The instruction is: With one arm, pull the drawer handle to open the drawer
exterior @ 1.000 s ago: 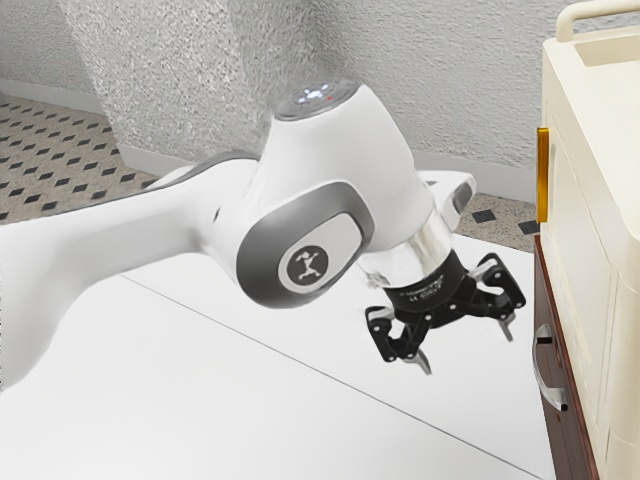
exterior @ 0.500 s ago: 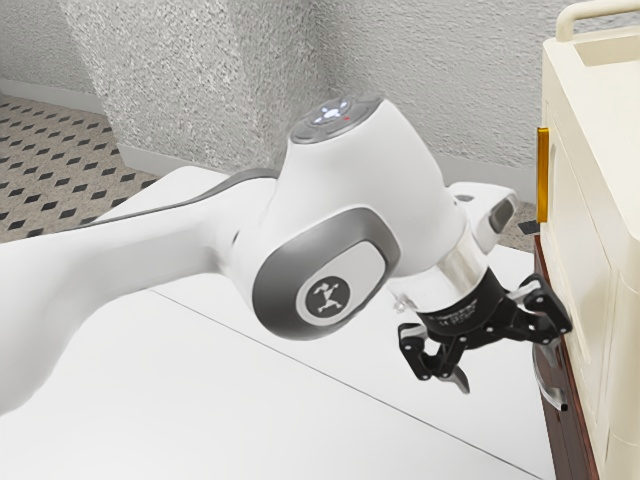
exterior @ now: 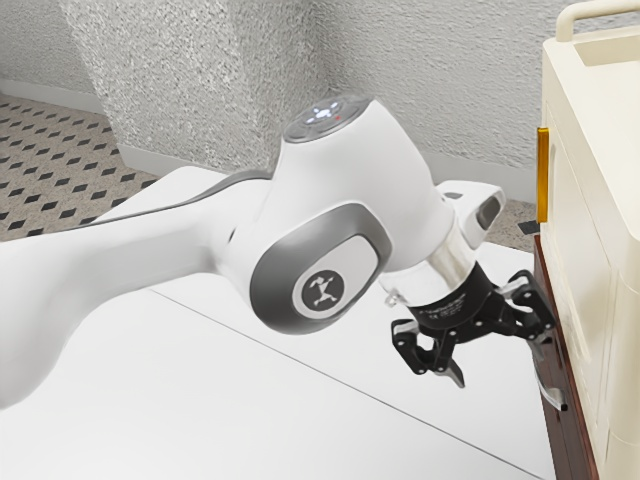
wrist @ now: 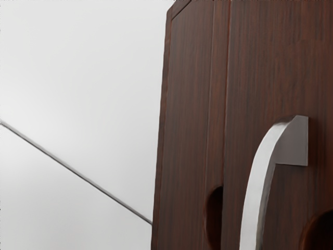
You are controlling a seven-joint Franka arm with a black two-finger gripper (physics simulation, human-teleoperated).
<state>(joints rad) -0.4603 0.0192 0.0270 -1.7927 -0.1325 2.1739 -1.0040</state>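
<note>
Since the frame half a second ago, my hand (exterior: 501,366) had drawn back a little toward ten o'clock in the exterior view, slightly away from the brown front (wrist: 278,67), while the drawer handle (wrist: 256,187) had kept its place. Against the earliest frame, I was nearer that handle, having moved toward four o'clock. I was open, my two fingers (exterior: 453,374) spread well apart with nothing gripped between them. In the exterior view, the handle's visible end lay at about four o'clock from my hand, the nearer finger overlapping the rest of the bar; whether it touched the metal I could not tell. The wrist view gave me the handle as a curved metal bar, its squared mount set against the dark wood. The drawer front seemed unchanged. In the exterior view, a cream case (exterior: 600,230) stood above the brown front, and a yellow strip (exterior: 542,175) on its side lay near one o'clock from me. The white desk (exterior: 300,410) spread out below my arm (exterior: 345,170), a thin seam (exterior: 340,381) crossing it toward four o'clock.
</note>
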